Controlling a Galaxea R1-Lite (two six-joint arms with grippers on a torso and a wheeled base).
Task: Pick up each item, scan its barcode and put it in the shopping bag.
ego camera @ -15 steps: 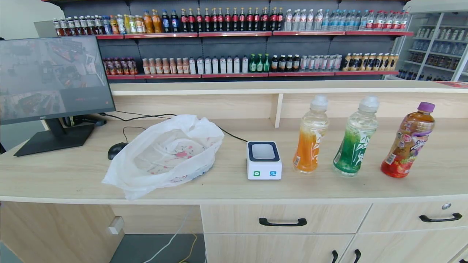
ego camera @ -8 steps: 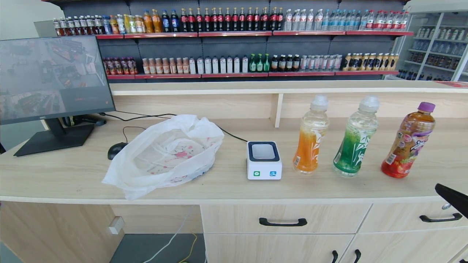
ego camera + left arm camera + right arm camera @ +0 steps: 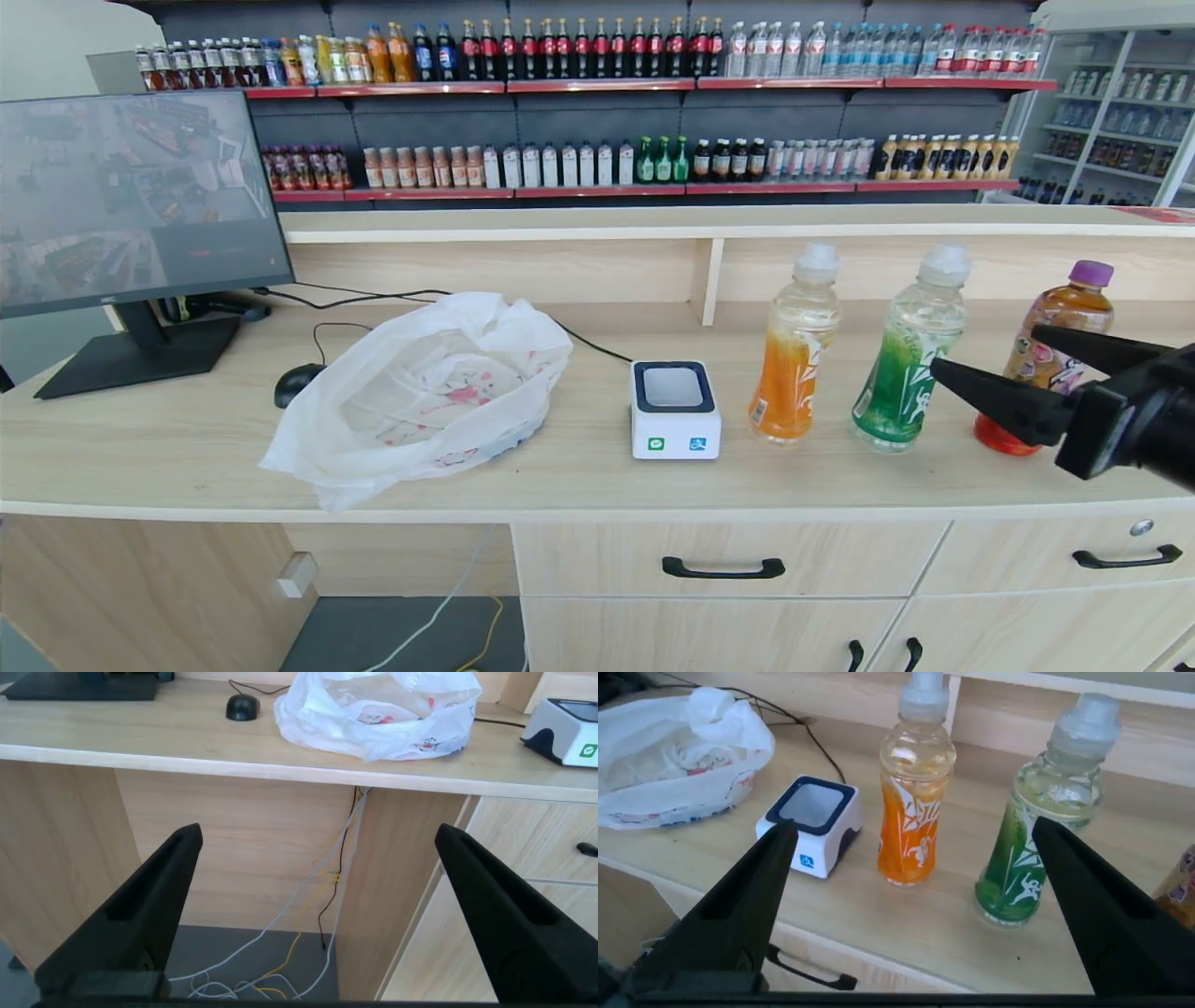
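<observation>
A monitor stands at the left end of the wooden counter, with a black mouse near its base (the mouse's cord loops back behind it). Drawers with black handles sit below the countertop. Behind it, red-edged shelves hold rows of bottled drinks.

We see light wood tabletop. On it, from our left: monitor on stand, black mouse, shopping bag lying open, white scanner just beside it, then upright row: orange bottle, green bottle, purple-capped bottle.
</observation>
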